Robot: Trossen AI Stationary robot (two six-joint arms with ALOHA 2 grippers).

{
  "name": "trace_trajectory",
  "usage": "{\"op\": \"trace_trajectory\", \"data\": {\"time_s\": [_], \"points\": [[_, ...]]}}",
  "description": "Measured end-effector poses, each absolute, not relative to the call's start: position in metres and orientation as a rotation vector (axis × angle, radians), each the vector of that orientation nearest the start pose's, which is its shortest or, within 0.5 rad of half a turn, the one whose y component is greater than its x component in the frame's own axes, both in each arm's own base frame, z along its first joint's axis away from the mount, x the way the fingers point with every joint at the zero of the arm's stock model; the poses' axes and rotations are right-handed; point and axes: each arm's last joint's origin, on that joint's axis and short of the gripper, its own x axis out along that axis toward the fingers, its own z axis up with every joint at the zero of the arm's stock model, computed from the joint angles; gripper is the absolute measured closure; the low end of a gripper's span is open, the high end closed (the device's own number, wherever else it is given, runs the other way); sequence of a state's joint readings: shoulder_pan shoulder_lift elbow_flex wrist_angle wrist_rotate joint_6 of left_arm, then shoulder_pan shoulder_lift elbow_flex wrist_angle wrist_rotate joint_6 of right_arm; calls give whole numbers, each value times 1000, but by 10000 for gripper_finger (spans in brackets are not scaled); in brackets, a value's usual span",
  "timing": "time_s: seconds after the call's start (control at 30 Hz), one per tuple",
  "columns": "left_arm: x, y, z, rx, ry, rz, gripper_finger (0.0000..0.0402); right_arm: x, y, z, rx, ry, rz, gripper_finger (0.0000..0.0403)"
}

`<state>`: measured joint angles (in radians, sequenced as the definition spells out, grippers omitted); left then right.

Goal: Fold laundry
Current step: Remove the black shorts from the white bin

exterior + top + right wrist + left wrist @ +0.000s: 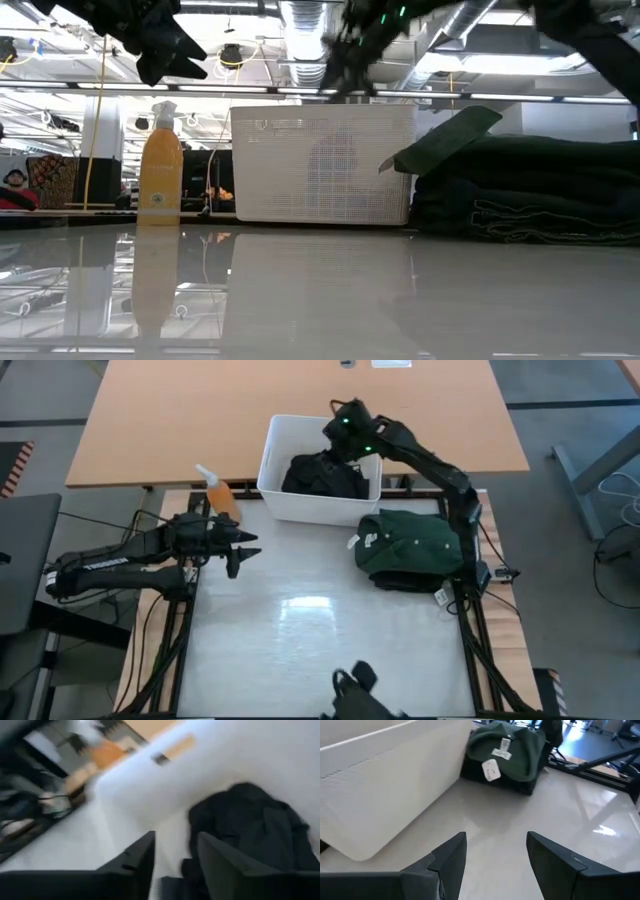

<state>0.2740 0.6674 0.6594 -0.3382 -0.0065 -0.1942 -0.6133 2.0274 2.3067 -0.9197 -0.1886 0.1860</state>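
Two grippers are on my screens. My right gripper (345,448) hangs over the bin (272,445), its fingers (137,857) parted with nothing between them. Just below its tips, inside the bin, lies a crumpled black garment (250,827). Beside that arm, outside the bin and touching its wall, sits a folded dark green stack (410,545) with white tags (491,769) on top. Across the table from it my left gripper (243,550) hovers above the bare white table (320,630), jaws half open and empty, pointing toward the green stack. An orange spray bottle (160,165) stands just beside the left gripper, near the bin's corner.
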Motion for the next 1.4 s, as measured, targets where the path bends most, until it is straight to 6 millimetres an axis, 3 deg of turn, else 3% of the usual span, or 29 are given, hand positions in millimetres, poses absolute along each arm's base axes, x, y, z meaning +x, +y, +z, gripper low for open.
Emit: {"op": "trace_trajectory", "data": {"time_s": [0.13,0.3,0.5,0.7,0.83,1.07,1.23,1.33,1.4], "points": [[144,37,292,-234,320,288,205,370,-278,362,490,649,-518,162],[145,34,292,-219,323,296,205,386,-300,311,563,744,-544,109],[145,33,292,-191,328,301,205,393,-324,253,631,856,-609,96],[147,33,290,-174,342,300,205,399,-335,206,666,951,-607,96],[151,34,288,-162,363,317,205,397,-339,194,704,974,-574,106],[167,39,278,-122,424,362,205,397,-341,198,698,946,-599,125],[177,42,272,-98,450,358,205,399,-343,194,739,914,-523,132],[181,42,271,-82,455,355,205,403,-339,190,746,913,-481,169],[182,42,270,-75,463,355,205,407,-335,189,743,903,-437,219]]}}
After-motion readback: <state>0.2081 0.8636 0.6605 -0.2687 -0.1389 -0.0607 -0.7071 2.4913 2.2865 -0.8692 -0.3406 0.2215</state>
